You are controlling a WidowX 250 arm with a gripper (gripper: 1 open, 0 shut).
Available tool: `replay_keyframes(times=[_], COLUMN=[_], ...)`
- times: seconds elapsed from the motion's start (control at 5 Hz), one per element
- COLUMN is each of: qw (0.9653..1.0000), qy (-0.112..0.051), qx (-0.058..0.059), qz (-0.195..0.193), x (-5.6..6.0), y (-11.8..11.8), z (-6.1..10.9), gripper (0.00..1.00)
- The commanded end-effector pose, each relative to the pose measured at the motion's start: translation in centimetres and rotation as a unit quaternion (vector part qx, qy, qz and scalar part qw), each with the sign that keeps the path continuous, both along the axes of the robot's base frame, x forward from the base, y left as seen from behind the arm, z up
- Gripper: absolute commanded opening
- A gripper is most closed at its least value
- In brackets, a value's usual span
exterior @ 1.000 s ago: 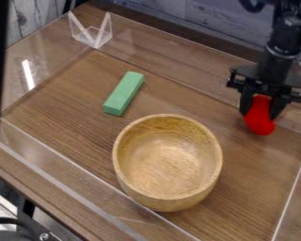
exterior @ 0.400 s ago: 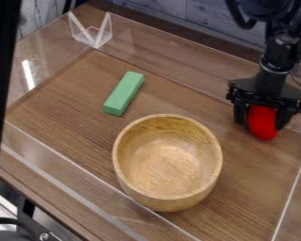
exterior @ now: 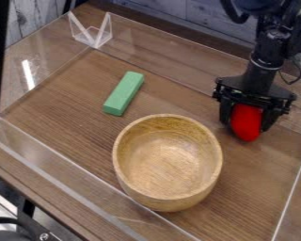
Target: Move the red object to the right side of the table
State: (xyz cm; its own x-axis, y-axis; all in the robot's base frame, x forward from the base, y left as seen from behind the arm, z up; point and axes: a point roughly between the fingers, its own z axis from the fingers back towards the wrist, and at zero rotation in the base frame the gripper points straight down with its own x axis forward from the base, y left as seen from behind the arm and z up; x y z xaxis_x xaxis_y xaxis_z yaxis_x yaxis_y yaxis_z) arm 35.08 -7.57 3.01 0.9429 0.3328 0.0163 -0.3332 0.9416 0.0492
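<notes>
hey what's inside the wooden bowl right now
Nothing shows inside the wooden bowl; its bare floor and far inner wall are visible. The near wall's rim hides a strip of the inside closest to the camera. The red toy fruit sits outside, in my gripper.

My table (exterior: pixel 65 113) is brown wood with low clear walls around it. A green block (exterior: pixel 123 92) lies on the left. A big wooden bowl (exterior: pixel 167 160) sits near the front. The red object (exterior: pixel 246 122) is in my gripper on the right side.
</notes>
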Motion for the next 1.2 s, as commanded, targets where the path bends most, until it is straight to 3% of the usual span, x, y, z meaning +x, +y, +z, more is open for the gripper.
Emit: replay_keyframes(times=[0.0, 0.2, 0.6, 1.0], qw=[0.9986, 0.9976, 0.9978, 0.9973], qy=[-0.048, -0.056, -0.051, -0.043], qx=[-0.01, -0.013, -0.012, -0.006], qz=[0.02, 0.037, 0.041, 0.06], x=[1.2, 1.4, 1.9, 1.6], y=[1.1, 2.3, 0.5, 0.2], z=[4.3, 6.0, 5.1, 7.1], gripper=[1.0, 1.0, 1.0, 1.0])
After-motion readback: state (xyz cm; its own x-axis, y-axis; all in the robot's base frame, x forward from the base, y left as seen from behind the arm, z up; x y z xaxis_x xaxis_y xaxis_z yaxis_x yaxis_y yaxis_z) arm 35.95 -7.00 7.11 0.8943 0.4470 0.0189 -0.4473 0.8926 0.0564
